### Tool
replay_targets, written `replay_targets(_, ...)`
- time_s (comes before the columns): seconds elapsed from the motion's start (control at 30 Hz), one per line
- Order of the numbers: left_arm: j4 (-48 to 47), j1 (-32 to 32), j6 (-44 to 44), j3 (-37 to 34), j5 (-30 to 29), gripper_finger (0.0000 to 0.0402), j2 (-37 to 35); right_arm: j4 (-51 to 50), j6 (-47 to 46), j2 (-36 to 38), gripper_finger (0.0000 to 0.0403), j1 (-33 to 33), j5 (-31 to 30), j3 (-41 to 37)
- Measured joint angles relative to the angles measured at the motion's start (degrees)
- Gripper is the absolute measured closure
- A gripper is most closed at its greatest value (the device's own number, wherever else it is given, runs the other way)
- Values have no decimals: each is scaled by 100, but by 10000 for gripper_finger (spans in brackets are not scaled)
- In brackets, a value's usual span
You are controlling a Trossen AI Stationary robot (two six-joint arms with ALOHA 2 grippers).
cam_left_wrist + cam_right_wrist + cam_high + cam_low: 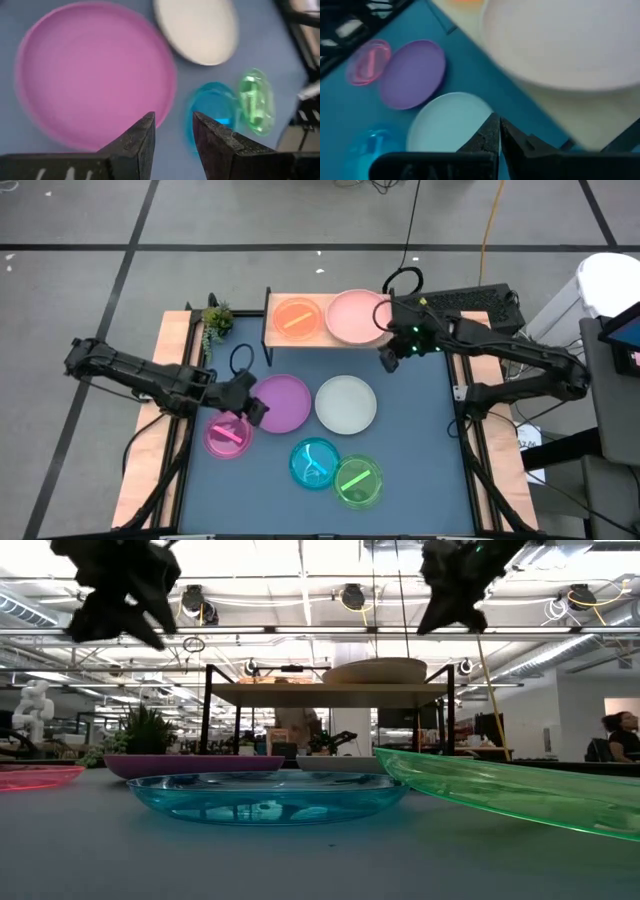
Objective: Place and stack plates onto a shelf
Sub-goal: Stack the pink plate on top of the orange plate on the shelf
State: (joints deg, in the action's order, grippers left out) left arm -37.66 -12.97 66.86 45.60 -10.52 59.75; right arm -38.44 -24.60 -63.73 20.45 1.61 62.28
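The shelf (272, 340) stands at the table's far middle and carries a small orange plate (296, 317) and a large pink plate (358, 317); no beige plate shows apart from these. On the table lie the purple plate (283, 402), the white plate (346, 403), the small pink plate (228, 435), the blue plate (315, 462) and the green plate (358, 480). My left gripper (250, 402) hovers open and empty over the purple plate's left rim (100, 75). My right gripper (388, 360) hangs shut and empty off the shelf's near right corner (580, 120).
A small plant (215, 320) and a black cable loop (240, 358) lie left of the shelf. A black device (470, 305) sits behind the right arm. Wooden rails (150, 430) line the table's sides. A person (620, 735) shows far off in the room.
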Motion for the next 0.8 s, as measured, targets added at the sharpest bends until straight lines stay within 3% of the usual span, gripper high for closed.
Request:
replay_targets(0.37,-1034,513,529,0,923,266,-1,-319,-849,341,403,-787,0,0)
replay_targets(0.8,-2242,1420,-962,0,2213,266,-2,-301,-1066,341,403,-1294,0,0)
